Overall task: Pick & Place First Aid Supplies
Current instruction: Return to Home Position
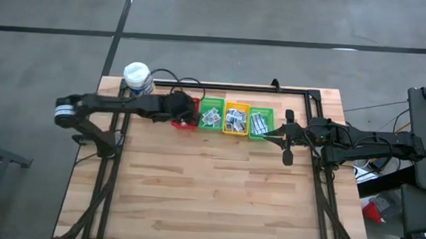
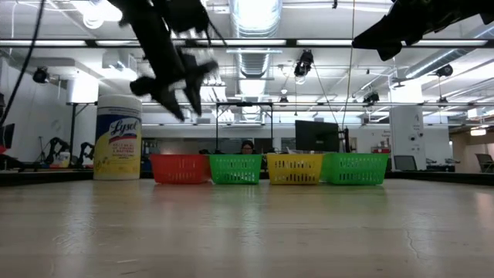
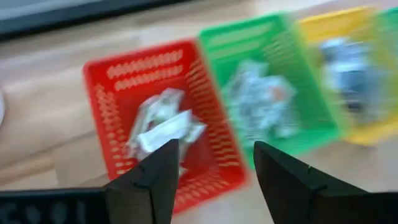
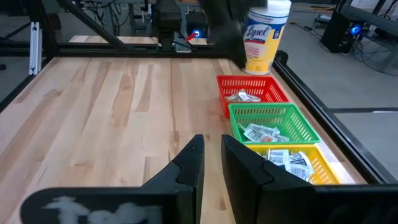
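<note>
Four small baskets stand in a row at the table's far edge: red point(image 1: 186, 124), green point(image 1: 212, 114), yellow point(image 1: 235, 119) and green point(image 1: 261, 122). Each holds white paper packets, the first aid supplies. Several packets point(image 3: 163, 124) lie loose on the red basket's point(image 3: 143, 62) floor. My left gripper point(image 3: 214, 168) hangs open above the red basket point(image 2: 179, 167), with nothing between its fingers, clear of the basket in the low view point(image 2: 185, 104). My right gripper point(image 4: 211, 158) waits right of the baskets point(image 1: 287, 139), its fingers nearly together and holding nothing.
A yellow wipes canister with a white lid point(image 1: 136, 76) stands left of the red basket, close to my left arm. A black frame rail point(image 1: 259, 89) runs behind the baskets. The near part of the wooden table point(image 1: 208, 193) is bare.
</note>
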